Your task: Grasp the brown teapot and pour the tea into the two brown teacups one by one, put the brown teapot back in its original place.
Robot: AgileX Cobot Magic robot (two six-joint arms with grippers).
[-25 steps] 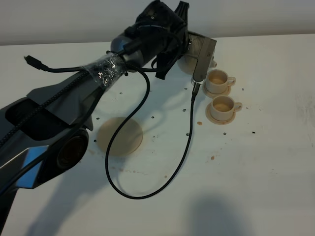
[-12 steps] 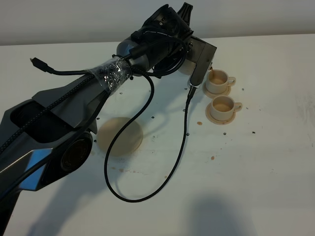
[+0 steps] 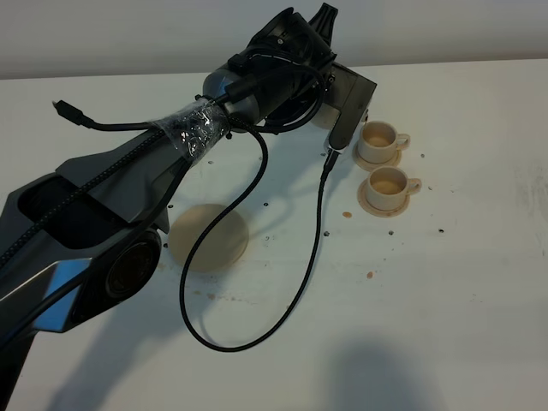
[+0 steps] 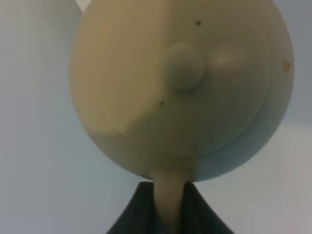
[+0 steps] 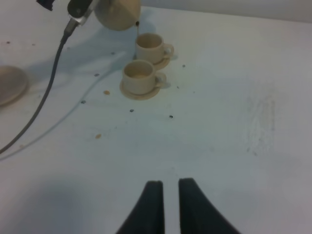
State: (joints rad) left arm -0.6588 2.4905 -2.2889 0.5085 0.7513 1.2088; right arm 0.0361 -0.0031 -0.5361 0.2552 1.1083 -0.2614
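Left gripper [image 4: 169,207] clamped tight on the loop handle [image 4: 169,192] of the squat round beige-tan ceramic teapot [image 4: 180,87], with a dark finger [image 4: 129,217] either side of the handle. Teapot is held in the air, tilted, at 10 o'clock of the far small beige-tan ceramic teacup [image 3: 378,137], close to its rim. Thin dark stream [image 5: 137,27] drops from the spout toward that cup. Near matching teacup [image 3: 387,183] sits just at 6 o'clock of the far one, each on its own small round saucer [image 3: 384,207]. Flat round beige-tan saucer [image 3: 208,237] lies well apart at 8 o'clock of the cups. Black cable [image 3: 320,214] loops over the table between saucer and cups. White table [image 3: 462,300]: far edge runs just past the teapot at 12 o'clock, wide bare surface from 3 to 6 o'clock of the cups. Right gripper [image 5: 166,197] is raised, facing that stretch, fingers nearly together with a thin slit, holding nothing.
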